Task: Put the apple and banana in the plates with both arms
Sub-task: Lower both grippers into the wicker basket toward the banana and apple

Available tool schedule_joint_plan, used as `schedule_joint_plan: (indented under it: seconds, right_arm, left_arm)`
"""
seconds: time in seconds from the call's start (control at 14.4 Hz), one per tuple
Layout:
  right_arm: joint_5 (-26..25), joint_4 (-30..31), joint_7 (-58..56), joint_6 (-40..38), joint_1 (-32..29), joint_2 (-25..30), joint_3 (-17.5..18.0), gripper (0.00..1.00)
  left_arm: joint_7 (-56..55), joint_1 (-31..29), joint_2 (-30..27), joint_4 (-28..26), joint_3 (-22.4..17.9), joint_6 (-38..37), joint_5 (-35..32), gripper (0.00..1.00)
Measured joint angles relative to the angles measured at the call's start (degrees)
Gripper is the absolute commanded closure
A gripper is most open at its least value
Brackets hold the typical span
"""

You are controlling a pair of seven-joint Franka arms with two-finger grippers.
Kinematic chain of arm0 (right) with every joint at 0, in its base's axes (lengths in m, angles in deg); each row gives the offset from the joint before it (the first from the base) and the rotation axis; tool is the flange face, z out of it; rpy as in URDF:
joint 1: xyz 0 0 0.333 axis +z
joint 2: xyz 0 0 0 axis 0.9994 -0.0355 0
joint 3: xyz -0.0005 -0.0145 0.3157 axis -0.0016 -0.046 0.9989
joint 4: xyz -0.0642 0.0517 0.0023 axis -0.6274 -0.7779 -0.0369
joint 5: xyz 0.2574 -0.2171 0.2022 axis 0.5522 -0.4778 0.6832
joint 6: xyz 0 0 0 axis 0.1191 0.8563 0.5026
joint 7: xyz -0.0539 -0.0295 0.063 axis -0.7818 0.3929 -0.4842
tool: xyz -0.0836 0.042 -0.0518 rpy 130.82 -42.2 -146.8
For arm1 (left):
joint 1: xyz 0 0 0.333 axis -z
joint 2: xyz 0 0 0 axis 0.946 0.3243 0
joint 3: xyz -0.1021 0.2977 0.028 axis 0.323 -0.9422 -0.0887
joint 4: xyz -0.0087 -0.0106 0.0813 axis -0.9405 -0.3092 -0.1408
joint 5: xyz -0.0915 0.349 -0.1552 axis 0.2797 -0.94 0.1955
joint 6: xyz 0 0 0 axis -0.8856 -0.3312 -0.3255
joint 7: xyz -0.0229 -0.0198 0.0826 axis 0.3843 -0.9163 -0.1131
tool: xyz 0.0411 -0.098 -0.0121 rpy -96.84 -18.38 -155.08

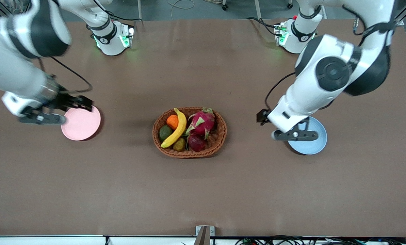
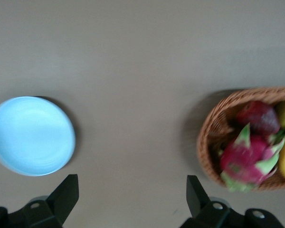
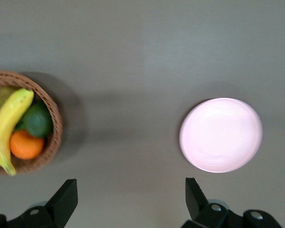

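Observation:
The dark red apple [image 1: 196,142] and the yellow banana [image 1: 177,129] lie in a brown wicker basket [image 1: 220,136] at the table's middle. The pink plate [image 1: 81,123] sits toward the right arm's end and the blue plate [image 1: 310,139] toward the left arm's end; both are bare. My right gripper [image 1: 42,119] hangs open and empty high above the table between the pink plate and the basket. My left gripper [image 1: 295,136] hangs open and empty over the blue plate's basket-side edge. The left wrist view shows its gripper [image 2: 133,194], the blue plate [image 2: 32,135] and the apple [image 2: 259,116]. The right wrist view shows its gripper [image 3: 131,194], the pink plate [image 3: 221,134] and the banana [image 3: 7,128].
The basket also holds a pink dragon fruit [image 1: 201,122], an orange [image 1: 172,121], a green avocado [image 1: 164,132] and a small brownish-green fruit [image 1: 179,144]. The arms' bases stand at the table's edge farthest from the front camera. Brown table [image 1: 203,190] lies around the basket.

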Motion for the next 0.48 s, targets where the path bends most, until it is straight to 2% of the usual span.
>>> schedule_joint_plan:
  seconds: [0.35, 0.48]
  right_arm:
    - [0.02, -0.2, 20.01, 12.15, 12.13, -10.82, 0.16, 0.0]
    - [0.02, -1.51, 26.81, 15.77, 14.98, -14.75, 0.15, 0.05]
  left_arm:
    - [-20.2, 7.04, 8.74, 0.38, 0.11, 13.64, 0.02, 0.0]
    - [-27.02, 9.37, 12.24, 0.43, 0.11, 19.77, 0.02, 0.0]
